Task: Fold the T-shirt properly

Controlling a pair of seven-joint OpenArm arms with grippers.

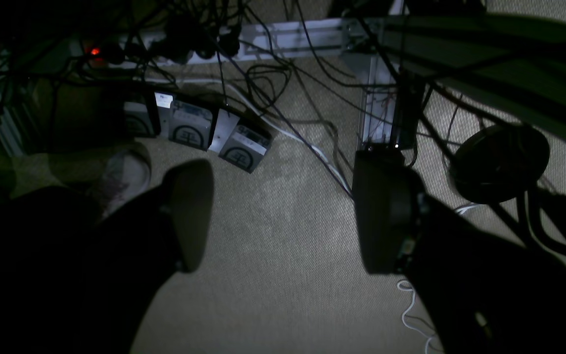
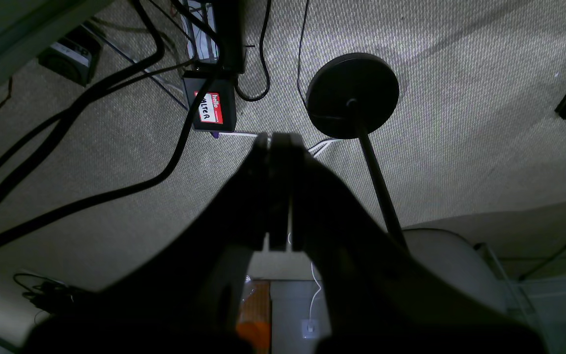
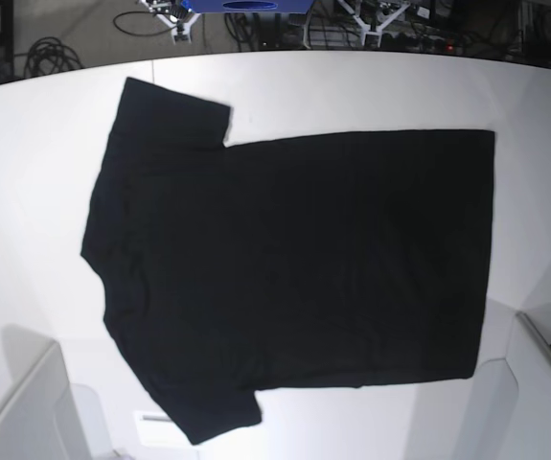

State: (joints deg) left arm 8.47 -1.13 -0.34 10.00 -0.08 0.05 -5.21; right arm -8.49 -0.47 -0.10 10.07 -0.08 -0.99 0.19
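Observation:
The T-shirt lies spread flat on the white table in the base view, plain black, with the neck end to the left, the hem to the right and a sleeve at the top left and bottom left. Neither arm shows in the base view. My left gripper is open with nothing between its fingers, and its camera looks down at carpeted floor. My right gripper is shut with the fingertips pressed together and nothing held, also over the floor. The T-shirt does not show in either wrist view.
Cables, a power strip and grey power adapters lie on the carpet. A round black stand base and a black box with a red sticker sit there too. Grey housings stand at the table's near corners.

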